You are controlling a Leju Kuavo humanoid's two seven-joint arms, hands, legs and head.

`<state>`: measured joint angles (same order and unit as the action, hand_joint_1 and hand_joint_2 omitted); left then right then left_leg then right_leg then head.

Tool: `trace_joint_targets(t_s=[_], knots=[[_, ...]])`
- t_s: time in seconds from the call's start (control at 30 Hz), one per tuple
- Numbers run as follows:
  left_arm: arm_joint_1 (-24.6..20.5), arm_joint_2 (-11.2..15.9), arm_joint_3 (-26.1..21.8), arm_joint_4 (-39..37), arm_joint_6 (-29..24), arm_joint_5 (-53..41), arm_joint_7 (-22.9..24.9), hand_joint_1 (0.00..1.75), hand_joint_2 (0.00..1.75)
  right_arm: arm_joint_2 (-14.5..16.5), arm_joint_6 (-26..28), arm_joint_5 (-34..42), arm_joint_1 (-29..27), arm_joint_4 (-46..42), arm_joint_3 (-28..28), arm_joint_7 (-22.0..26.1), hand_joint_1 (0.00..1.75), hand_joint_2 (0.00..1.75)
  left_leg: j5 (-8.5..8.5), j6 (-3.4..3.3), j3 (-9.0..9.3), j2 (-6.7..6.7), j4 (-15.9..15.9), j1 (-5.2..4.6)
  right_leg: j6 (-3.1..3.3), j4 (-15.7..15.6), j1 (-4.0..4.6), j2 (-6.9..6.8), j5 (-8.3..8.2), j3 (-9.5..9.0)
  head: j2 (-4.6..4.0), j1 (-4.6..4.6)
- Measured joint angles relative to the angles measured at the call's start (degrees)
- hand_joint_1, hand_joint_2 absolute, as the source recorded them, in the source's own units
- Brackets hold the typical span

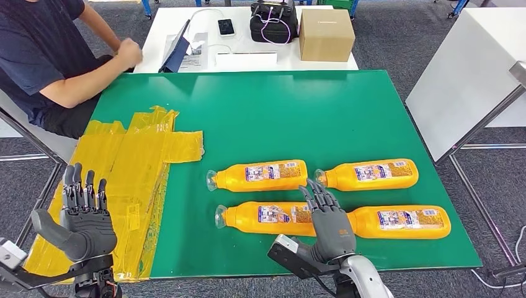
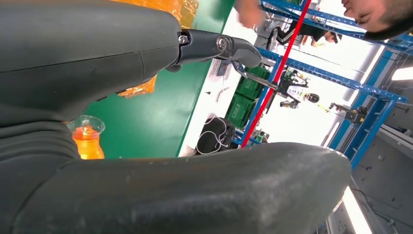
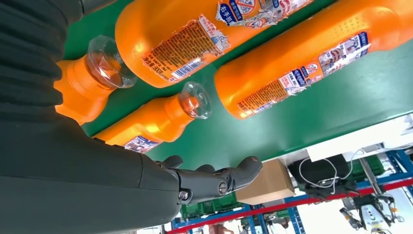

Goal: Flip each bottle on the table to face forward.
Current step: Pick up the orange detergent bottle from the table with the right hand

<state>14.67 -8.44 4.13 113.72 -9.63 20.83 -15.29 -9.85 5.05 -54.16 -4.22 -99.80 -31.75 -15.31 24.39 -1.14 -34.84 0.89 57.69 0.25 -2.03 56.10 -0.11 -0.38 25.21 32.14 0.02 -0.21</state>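
Note:
Several orange bottles lie on their sides in two rows on the green table (image 1: pixel 298 112), clear caps pointing left. The back row holds one bottle (image 1: pixel 260 176) and another (image 1: pixel 371 174). The front row holds a left bottle (image 1: pixel 263 216) and a right bottle (image 1: pixel 403 222). My right hand (image 1: pixel 330 226) hovers over the gap between the two front bottles, fingers stretched forward and holding nothing. Its dark fingers (image 3: pixel 214 179) show in the right wrist view with a bottle neck and cap (image 3: pixel 194 101) close by. My left hand (image 1: pixel 84 217) is raised at the table's front left, fingers spread and empty.
Crumpled yellow plastic sheets (image 1: pixel 130 174) cover the table's left side. A person (image 1: pixel 43 56) sits at the back left. A white table behind carries a cardboard box (image 1: pixel 325 34) and a black bag (image 1: pixel 273 22). Another white table (image 1: pixel 471 68) stands to the right.

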Motion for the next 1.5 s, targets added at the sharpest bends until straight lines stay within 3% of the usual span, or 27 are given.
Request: trace_joint_targets(t_s=[0.23, 0.57, 0.77, 1.2, 1.33, 1.5], knots=[[0.02, 0.06, -0.02, -0.14, 0.06, 0.0, 0.23, 0.0, 0.0, -0.32, -1.61, -0.1, 0.78, 1.26, -0.08, -1.34, 0.0, 1.75, 0.0, 0.0, 0.0, 0.0, 0.0, 0.0, 0.0, 0.0, 0.0, 0.0, 0.0, -0.01, 0.0, -0.01], [-0.16, 1.11, 0.37, -1.86, -0.86, 0.21, 0.35, 0.0, 0.0, 0.15, -6.57, 4.54, 5.41, 11.1, -0.7, -1.15, 0.0, 1.75, -0.01, 0.0, 0.01, -0.01, 0.0, 0.0, -0.01, 0.01, 0.0, 0.0, -0.02, -0.01, 0.0, -0.01], [-2.21, 1.17, 1.22, -1.81, -1.49, 1.87, 1.64, 0.0, 0.0, 1.55, -11.0, 5.63, 9.47, 14.29, -3.7, -4.63, 0.0, 1.75, -0.03, 0.01, 0.02, -0.02, 0.0, 0.01, -0.01, 0.01, 0.01, 0.01, -0.02, -0.01, 0.0, -0.01], [-2.14, 1.51, 1.38, -2.78, -0.98, 2.23, 1.02, 0.0, 0.0, 1.8, -10.81, 7.18, 13.77, 19.96, -7.28, -3.92, 0.0, 1.75, -0.03, 0.0, 0.01, -0.01, 0.0, -0.01, -0.01, 0.01, -0.01, 0.0, -0.02, -0.01, 0.0, 0.0], [-2.99, 1.53, 1.78, -2.95, -1.03, 2.46, 1.49, 0.0, 0.0, 1.44, -16.09, 9.03, 17.5, 22.91, -10.3, -2.27, 1.75, 1.75, -0.03, 0.0, 0.1, -0.1, 0.0, 0.0, 0.01, 0.01, 0.01, 0.04, -0.05, -0.03, 0.0, -0.01], [-5.17, 1.53, 2.77, -3.91, -0.99, 3.07, 1.87, 0.0, 0.0, 0.09, -21.15, 12.97, 25.3, 29.97, -16.43, 2.51, 1.75, 1.75, -0.02, 0.0, 0.46, -0.3, 0.0, 0.0, 0.04, -0.01, 0.01, 0.15, -0.07, -0.3, 0.0, 0.01]])
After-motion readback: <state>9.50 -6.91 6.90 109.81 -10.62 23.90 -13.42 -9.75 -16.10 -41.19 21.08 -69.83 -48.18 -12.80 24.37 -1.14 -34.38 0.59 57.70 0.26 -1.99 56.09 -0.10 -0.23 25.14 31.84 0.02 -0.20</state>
